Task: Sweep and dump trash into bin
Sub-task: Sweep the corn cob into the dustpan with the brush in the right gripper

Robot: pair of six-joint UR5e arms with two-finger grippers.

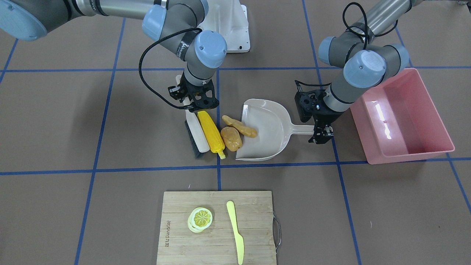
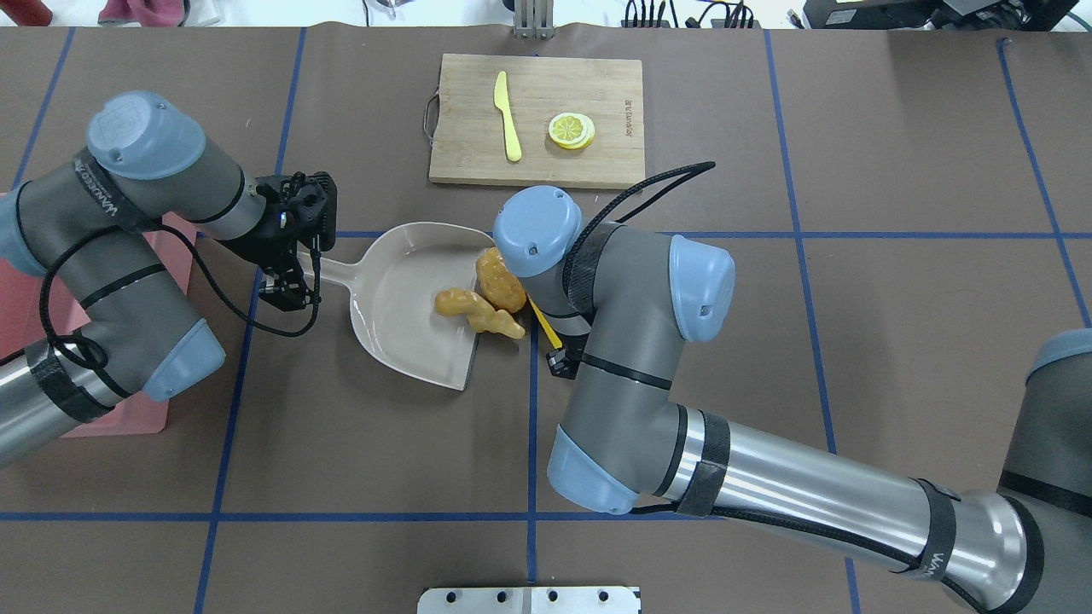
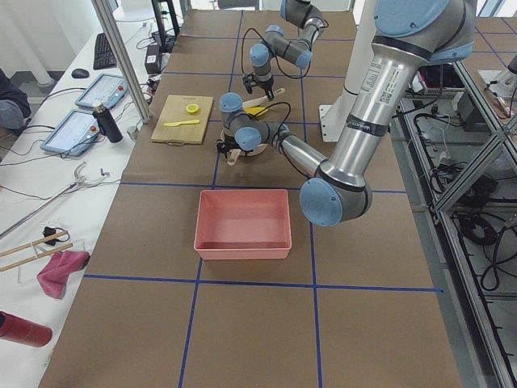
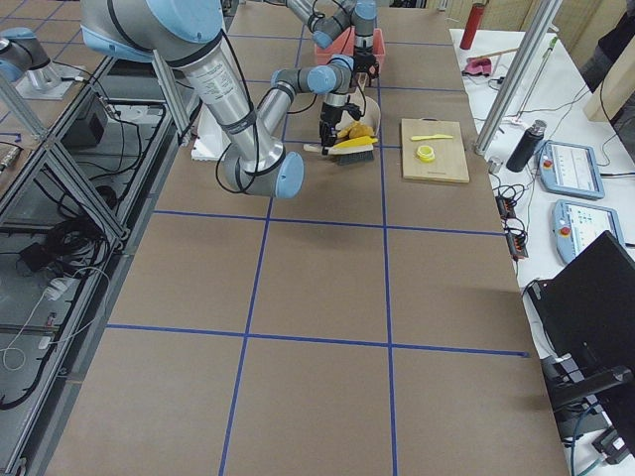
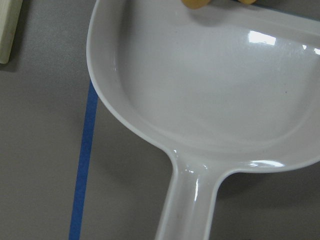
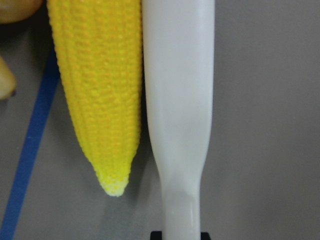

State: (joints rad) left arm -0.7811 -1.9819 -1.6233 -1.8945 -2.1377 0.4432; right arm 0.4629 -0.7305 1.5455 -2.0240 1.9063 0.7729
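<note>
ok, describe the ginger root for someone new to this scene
Find the beige dustpan mid-table. Of the three toy foods at its open mouth, the ginger root reaches farthest into the pan. It is tan and knobbly, unlike the rounder brown potato and yellow corn cob.

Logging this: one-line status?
right gripper: holds brush | corn cob: against brush | ginger root: half on dustpan | left gripper: closing over dustpan handle | bin: empty

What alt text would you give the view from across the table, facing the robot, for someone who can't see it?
Two robot arms sweep up toy food: the right hand holds a brush against a corn cob, with a potato and ginger root at the mouth of a beige dustpan that the left hand is about to grip. A pink bin waits alongside.
</note>
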